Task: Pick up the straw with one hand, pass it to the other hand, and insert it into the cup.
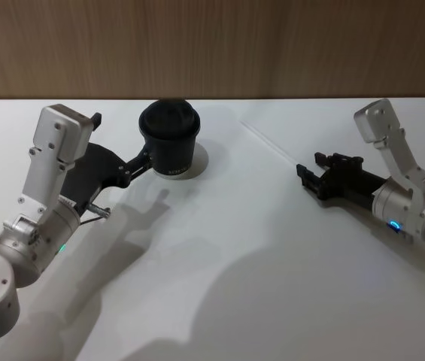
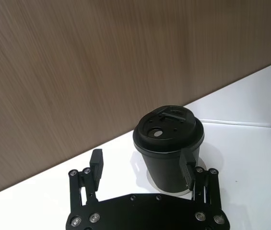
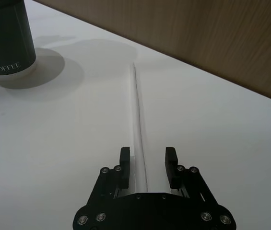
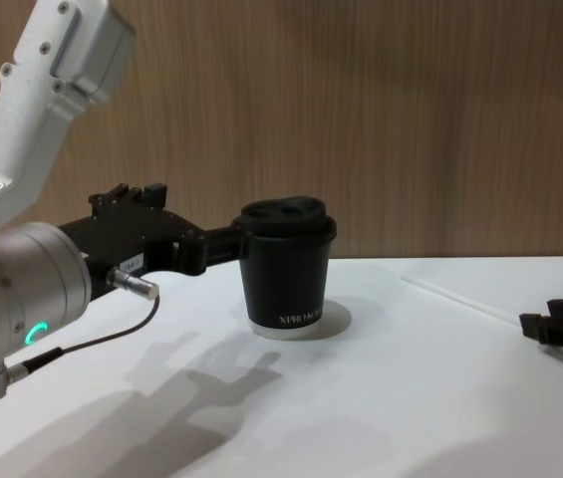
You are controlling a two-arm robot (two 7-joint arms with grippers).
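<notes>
We log: left tool (image 2: 142, 164), wide open, empty, jaws either side of cup (image 1: 169, 139) at desk (image 1: 235, 263) 11 o'clock. Right tool (image 3: 147, 157) at 3 o'clock, open, empty; straw (image 1: 270, 144) flat on desk btwn its jaws.

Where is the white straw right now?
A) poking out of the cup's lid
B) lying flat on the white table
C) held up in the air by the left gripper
B: the straw lies flat on the table, one end inside the open right gripper.
</notes>
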